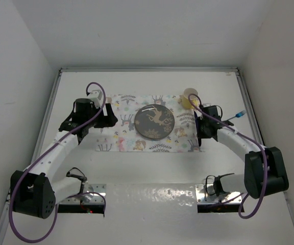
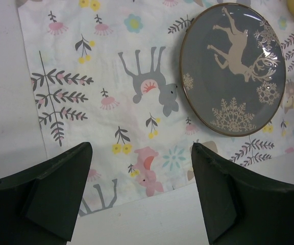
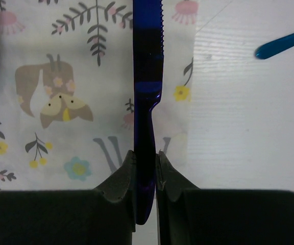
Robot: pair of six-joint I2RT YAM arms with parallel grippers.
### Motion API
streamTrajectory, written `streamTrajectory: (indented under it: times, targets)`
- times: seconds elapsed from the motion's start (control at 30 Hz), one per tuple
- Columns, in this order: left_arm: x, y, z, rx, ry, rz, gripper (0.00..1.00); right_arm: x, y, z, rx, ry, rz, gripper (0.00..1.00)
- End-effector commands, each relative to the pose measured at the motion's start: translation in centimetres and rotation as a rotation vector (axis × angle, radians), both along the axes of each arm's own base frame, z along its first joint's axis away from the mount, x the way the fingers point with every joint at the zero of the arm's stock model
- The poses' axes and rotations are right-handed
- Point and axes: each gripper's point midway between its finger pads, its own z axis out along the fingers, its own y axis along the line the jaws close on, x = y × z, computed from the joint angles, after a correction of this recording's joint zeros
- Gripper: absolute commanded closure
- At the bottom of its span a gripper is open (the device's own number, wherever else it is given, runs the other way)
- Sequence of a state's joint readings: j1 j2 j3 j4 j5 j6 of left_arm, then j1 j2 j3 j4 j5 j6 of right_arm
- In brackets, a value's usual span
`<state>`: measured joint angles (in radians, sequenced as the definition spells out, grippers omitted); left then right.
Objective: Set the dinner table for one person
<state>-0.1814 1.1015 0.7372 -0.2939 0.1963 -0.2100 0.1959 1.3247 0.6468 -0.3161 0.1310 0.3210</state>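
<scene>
Right jaws clamp a blue knife above the placemat — left jaws gape, plate nearby.

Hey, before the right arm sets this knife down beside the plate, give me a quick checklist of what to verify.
1. Grip on knife: ok, right gripper jaws shut on its handle.
2. Position of plate: ok, it sits mid placemat.
3. Landing spot: ok, only printed placemat shows under the blade.
4. Serrated edge toward plate: not ok, teeth face the bare dinner table side.
5. Clearance from left gripper: ok, it is open, over the placemat's left part.
6. Knife height above placemat: cannot tell.
</scene>
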Motion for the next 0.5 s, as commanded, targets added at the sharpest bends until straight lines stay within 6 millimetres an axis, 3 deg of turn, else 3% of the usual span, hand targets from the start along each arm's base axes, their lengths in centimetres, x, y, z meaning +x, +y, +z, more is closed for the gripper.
streamTrajectory:
  times: [0.0,0.23,0.47]
  targets:
    - [1.0,-0.2,1.3,-0.012,-0.059,-0.011,0.23,0.2,1.2,-0.1,0.031,-0.024,-0.022,1.00]
    - [1.0,-0.2,1.2,-0.010,-0.056,-0.010,0.23,0.9,3.4,-0.8,0.062,-0.016,0.015,1.00]
    - [0.9,-0.2,1.2,-0.011,-0.056,-0.011,0.23,2.1,4.0,-0.6,0.067,-0.035,0.023,1.00]
